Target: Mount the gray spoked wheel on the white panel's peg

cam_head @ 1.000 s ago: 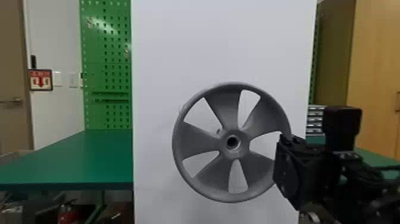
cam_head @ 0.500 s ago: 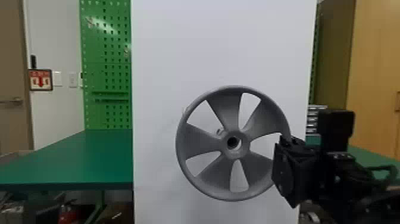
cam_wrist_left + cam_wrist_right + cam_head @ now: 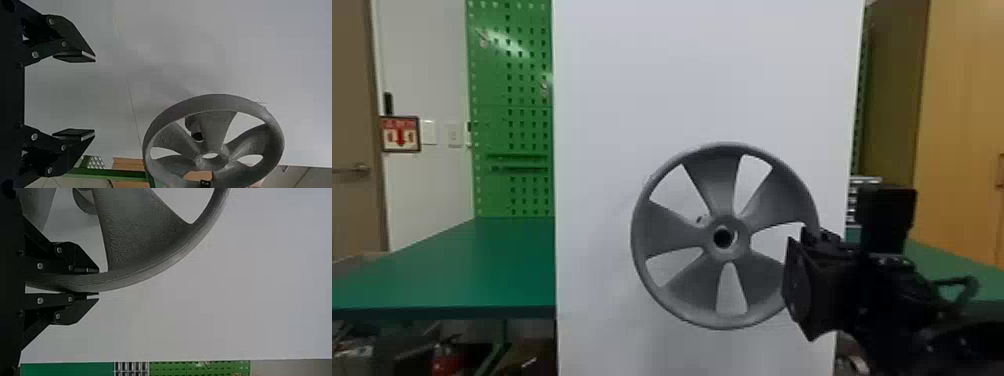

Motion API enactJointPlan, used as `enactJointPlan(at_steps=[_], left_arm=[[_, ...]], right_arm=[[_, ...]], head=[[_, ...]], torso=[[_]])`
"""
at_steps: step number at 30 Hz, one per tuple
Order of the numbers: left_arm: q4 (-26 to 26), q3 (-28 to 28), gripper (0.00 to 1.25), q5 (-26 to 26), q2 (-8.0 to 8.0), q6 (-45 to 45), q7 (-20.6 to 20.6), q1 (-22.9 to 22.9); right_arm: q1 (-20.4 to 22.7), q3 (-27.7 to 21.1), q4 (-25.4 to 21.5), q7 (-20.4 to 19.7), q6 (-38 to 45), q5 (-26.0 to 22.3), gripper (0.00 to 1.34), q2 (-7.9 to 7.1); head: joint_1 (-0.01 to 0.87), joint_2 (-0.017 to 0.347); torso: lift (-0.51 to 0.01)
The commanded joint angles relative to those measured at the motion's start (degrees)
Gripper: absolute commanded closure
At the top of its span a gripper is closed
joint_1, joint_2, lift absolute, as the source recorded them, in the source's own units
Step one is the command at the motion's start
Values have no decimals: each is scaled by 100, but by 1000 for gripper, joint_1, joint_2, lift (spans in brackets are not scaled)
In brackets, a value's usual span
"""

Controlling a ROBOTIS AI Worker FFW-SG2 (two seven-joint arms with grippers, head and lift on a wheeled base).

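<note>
The gray wheel [image 3: 677, 237] is in front of the white panel [image 3: 707, 90], its face turned toward you in the head view. It has five broad spokes and a round hole at the hub [image 3: 744, 237]. It isn't on the peg [image 3: 193, 124]: in the left wrist view you can see the peg behind the spokes, with its dark end apart from the hub's hole. You can't tell whether the rim touches the panel.

Your right gripper [image 3: 819, 240] is at the wheel's right side in the head view. In the right wrist view, its two fingers [image 3: 80, 258] are clamped on the rim, one on the inner side and one on the outer. The wheel's other side has no gripper on it. Your left gripper [image 3: 95, 96] has its fingers [image 3: 74, 56] spread wide with nothing between them, in front of the panel and apart from the wheel.

Farther out in the head view, you have a green table [image 3: 457, 270] behind the panel, reaching out on both sides. A green pegboard [image 3: 524, 115] stands upright at the back on the left, with a red and white sign [image 3: 400, 134] on the wall beside it and a door [image 3: 352, 215] at the far left. On the right you see a tall wooden cabinet [image 3: 957, 125], and a small stack of drawers [image 3: 866, 180] close to the panel's edge.
</note>
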Motion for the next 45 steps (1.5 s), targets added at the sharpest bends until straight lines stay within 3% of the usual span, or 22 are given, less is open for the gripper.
enactJointPlan(at_steps=[1,15,45], left_arm=[[0,-11,564,-2,0,0,0,-9],[0,-29,564,-11,0,0,8,-17],[9,-73,564,-11,35,0,26,-44]], right_arm=[[-82,46,60,-68,-18,-37,1237,19],[-293,142,333,-411,9,-107,1237,46],[-372,125,957,-481,-290,25,1237,19]], head=[[123,-8],[123,-8],[123,-8]], torso=[[-398],[-398],[-398]])
